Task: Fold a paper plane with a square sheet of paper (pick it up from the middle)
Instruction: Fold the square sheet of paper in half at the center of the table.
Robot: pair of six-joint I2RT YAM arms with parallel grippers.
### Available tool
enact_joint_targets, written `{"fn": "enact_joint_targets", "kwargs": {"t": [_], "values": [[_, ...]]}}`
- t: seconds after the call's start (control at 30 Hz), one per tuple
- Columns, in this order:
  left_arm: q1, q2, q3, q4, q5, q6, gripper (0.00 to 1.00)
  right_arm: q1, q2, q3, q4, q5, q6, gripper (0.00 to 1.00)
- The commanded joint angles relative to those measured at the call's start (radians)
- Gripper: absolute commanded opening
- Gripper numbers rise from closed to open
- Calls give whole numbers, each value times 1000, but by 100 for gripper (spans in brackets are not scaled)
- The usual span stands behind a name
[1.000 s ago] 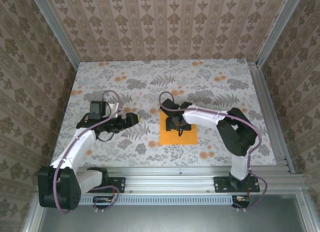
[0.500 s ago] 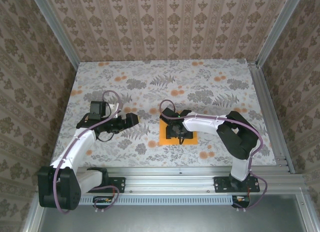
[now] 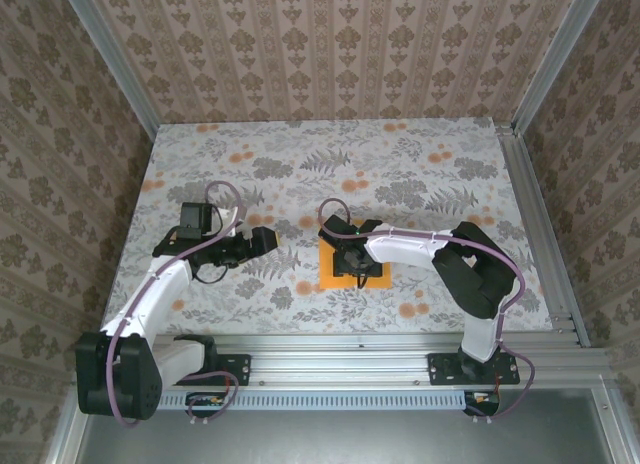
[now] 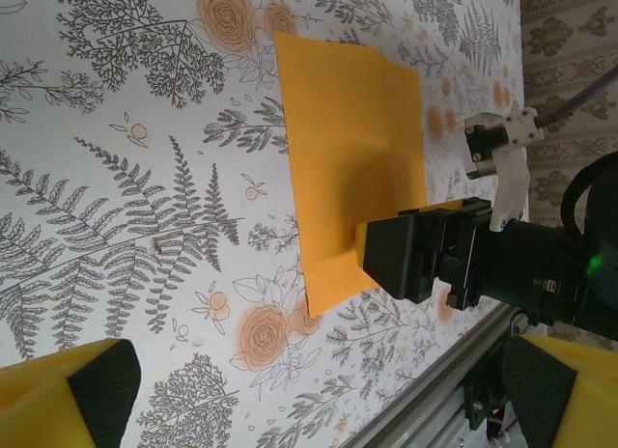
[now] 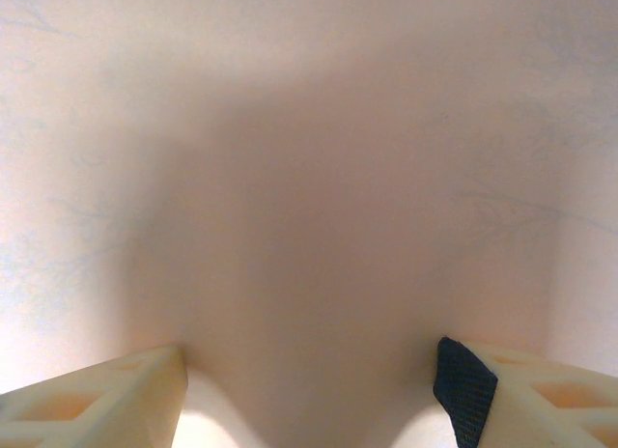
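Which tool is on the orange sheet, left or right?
The right tool, down on the middle of the square sheet of paper, jaws apart. The left tool hangs open over the floral cloth, off the sheet.

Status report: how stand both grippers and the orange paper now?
Left gripper open, apart from paper. Right gripper open, down on paper's middle. Paper starting to buckle on cloth, no obstacle.

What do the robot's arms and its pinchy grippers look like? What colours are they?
The left arm and the right arm are smooth white tubes with chunky black joints. A thin purple cable loops along each. The left gripper and right gripper each have two yellow fingers with black pads. A tiny green light glows on the right arm's wrist.
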Motion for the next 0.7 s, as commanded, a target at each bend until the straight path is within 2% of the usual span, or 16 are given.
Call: {"fn": "enact_joint_targets", "kwargs": {"t": [0.0, 0.27, 0.37, 0.5, 0.67], "values": [[-9, 12, 21, -7, 19, 26, 100, 4, 30, 7, -21, 17, 5, 71], [-9, 13, 15, 0, 22, 26, 100, 5, 17, 35, -39, 44, -11, 58], [-11, 12, 14, 1, 24, 26, 100, 6, 10, 40, -42, 52, -12, 51], [-11, 13, 14, 4, 26, 25, 100, 6, -6, 48, -44, 58, -22, 36], [-11, 9, 15, 2, 26, 22, 100, 7, -23, 62, -47, 54, -30, 27]]}}
